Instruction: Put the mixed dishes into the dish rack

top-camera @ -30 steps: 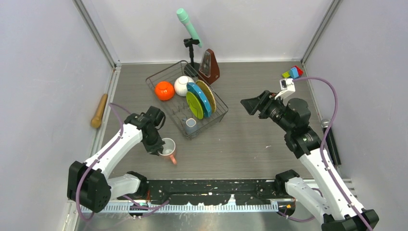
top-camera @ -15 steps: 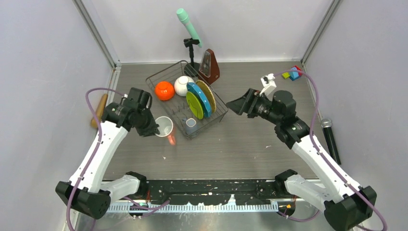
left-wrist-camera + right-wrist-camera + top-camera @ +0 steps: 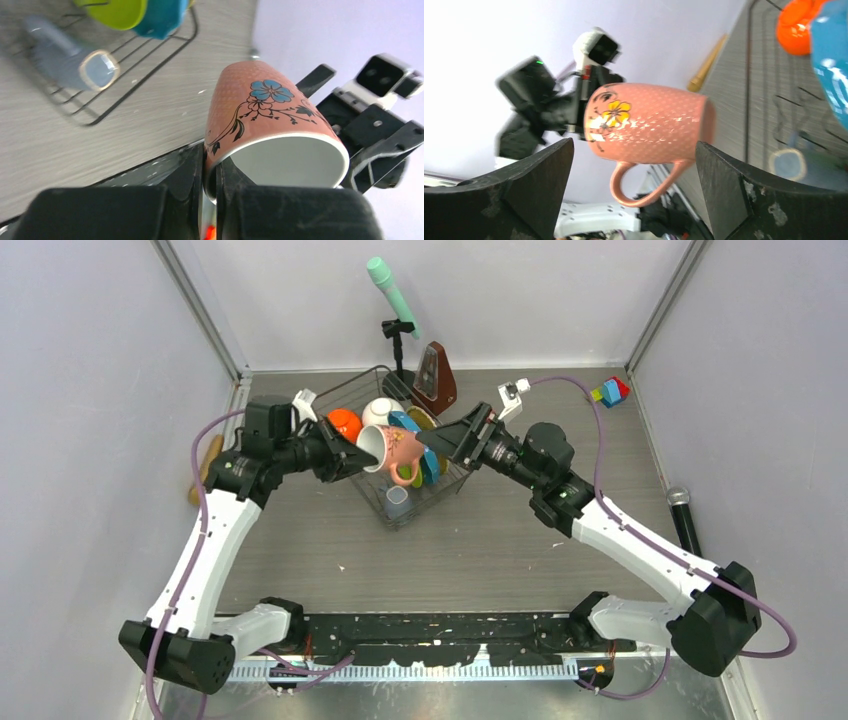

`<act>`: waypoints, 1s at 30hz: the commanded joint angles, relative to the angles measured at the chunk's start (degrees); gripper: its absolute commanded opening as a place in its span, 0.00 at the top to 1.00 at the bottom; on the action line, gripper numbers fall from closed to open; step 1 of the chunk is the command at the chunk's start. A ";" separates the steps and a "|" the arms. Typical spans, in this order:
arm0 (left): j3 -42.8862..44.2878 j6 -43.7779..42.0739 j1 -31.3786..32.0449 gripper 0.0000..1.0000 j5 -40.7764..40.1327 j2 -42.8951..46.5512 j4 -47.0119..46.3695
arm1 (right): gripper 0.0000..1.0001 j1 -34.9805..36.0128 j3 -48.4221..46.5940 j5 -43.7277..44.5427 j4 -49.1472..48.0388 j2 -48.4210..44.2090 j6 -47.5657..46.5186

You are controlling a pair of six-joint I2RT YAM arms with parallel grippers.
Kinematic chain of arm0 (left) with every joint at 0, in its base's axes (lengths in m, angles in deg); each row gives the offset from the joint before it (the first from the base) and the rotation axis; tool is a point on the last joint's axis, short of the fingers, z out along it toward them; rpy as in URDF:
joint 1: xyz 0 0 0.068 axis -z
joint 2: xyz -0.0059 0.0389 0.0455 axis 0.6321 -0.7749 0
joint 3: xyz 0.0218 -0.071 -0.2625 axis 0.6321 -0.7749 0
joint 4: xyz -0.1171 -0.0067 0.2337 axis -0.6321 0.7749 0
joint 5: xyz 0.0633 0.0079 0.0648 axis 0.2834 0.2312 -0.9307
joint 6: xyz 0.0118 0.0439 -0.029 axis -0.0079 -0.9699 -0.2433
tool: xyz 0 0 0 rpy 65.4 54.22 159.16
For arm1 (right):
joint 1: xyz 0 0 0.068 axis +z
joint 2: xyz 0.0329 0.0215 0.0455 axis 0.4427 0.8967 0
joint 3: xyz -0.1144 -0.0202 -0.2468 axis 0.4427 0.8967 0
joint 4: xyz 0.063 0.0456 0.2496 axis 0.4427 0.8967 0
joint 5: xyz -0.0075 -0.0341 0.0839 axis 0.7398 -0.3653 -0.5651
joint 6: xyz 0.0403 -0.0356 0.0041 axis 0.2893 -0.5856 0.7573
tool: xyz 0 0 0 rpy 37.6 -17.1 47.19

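My left gripper (image 3: 352, 453) is shut on the rim of the pink mug (image 3: 395, 448), pinching its wall (image 3: 215, 175). The mug (image 3: 270, 115) hangs on its side above the dish rack (image 3: 400, 521), handle down. From the right, my right gripper (image 3: 445, 440) faces the mug (image 3: 649, 122) with its fingers spread wide on either side, not touching it. In the rack are the orange bowl (image 3: 343, 421), the white bowl (image 3: 377, 407), the blue plate (image 3: 162, 17), the lime green plate (image 3: 117, 10) and the small grey mug (image 3: 397, 502).
A brown metronome (image 3: 435, 380) and a teal microphone on a stand (image 3: 392, 295) are behind the rack. A wooden rolling pin (image 3: 205, 475) lies at the left wall. Coloured blocks (image 3: 610, 391) and a black microphone (image 3: 683, 518) sit at the right.
My left arm lifted the pink mug off the table and carried it up over the rack. My right arm swung left toward the mug and its fingers spread wider.
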 commanded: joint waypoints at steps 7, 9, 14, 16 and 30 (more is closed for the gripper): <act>-3.33 17.94 -0.42 1.00 15.08 -0.17 -35.00 | 0.00 -1.45 0.75 3.01 -13.91 0.39 21.13; -4.22 19.89 -0.45 1.00 16.04 -0.46 -38.42 | 0.00 -2.51 0.85 1.87 -14.64 0.49 22.56; -2.99 18.18 -0.50 1.00 14.54 -0.70 -35.74 | 0.00 -8.20 0.94 -1.01 -11.21 -1.57 23.73; -3.06 18.83 -0.50 1.00 15.84 -1.33 -37.01 | 0.00 -10.41 0.78 -3.11 -11.91 -1.32 24.79; 0.32 19.15 0.91 1.00 20.95 -5.18 -39.89 | 0.00 -8.66 -4.76 -12.35 -19.80 5.93 32.02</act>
